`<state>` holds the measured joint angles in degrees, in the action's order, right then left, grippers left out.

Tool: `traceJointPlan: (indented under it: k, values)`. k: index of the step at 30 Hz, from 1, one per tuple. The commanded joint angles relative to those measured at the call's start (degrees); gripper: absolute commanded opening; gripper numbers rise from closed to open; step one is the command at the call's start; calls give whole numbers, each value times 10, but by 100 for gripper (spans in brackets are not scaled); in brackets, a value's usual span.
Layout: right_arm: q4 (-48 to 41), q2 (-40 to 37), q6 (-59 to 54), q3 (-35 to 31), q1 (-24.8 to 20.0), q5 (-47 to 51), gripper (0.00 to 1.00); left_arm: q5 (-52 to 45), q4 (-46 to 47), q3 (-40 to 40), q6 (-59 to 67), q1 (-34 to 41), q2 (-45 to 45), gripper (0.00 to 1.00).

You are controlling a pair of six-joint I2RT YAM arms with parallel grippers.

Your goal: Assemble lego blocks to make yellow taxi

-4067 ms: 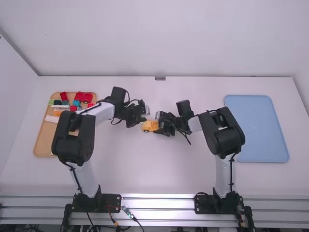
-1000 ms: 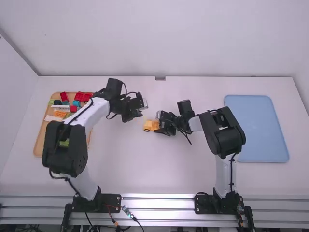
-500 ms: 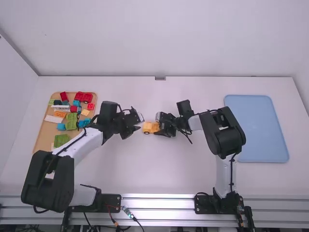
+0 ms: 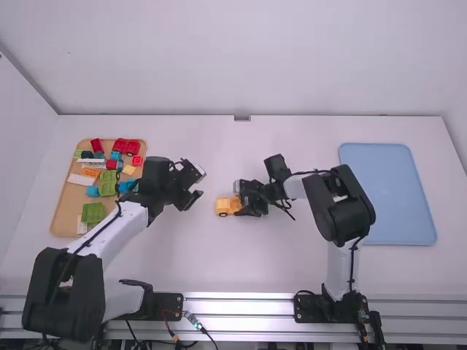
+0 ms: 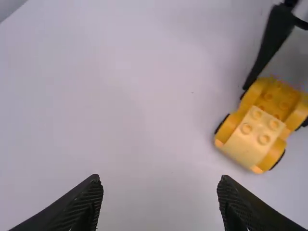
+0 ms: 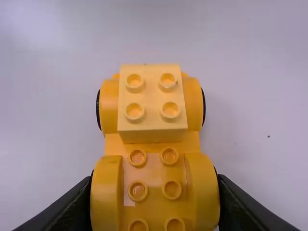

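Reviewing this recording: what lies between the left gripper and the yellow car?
Only bare white tabletop: the high view shows a short gap between the left gripper and the yellow car, and the left wrist view agrees.

Smooth, glossy yellow plastic forms the wheeled taxi base [image 6: 107, 192], with soft highlights on its rounded fenders. On it, the paler yellow block [image 6: 152, 103] is smooth plastic with 4 raised studs and a gentler sheen. The left gripper [image 4: 201, 184] has matt black, ridged fingers. The table [image 4: 292, 262] looks smooth and matt; the rail [image 4: 237, 307] is shiny metal; the tan tray [image 4: 64, 211] looks wooden.
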<state>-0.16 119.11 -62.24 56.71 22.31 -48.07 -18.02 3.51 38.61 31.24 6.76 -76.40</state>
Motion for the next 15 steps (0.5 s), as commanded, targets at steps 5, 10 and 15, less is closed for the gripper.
traceJointPlan:
  k: [5, 10, 15]
  values:
    - [105, -11, 68, -65, 1, 33, 67, -3, 7, -6, -42, -30, 43, 68]
    - [160, -42, 114, -101, 12, 78, 82, 14, 4, -6, -60, -28, 60, 99]
    - [153, -111, 150, -123, 27, 139, 99, 134, -35, -6, -164, -41, 62, 99]
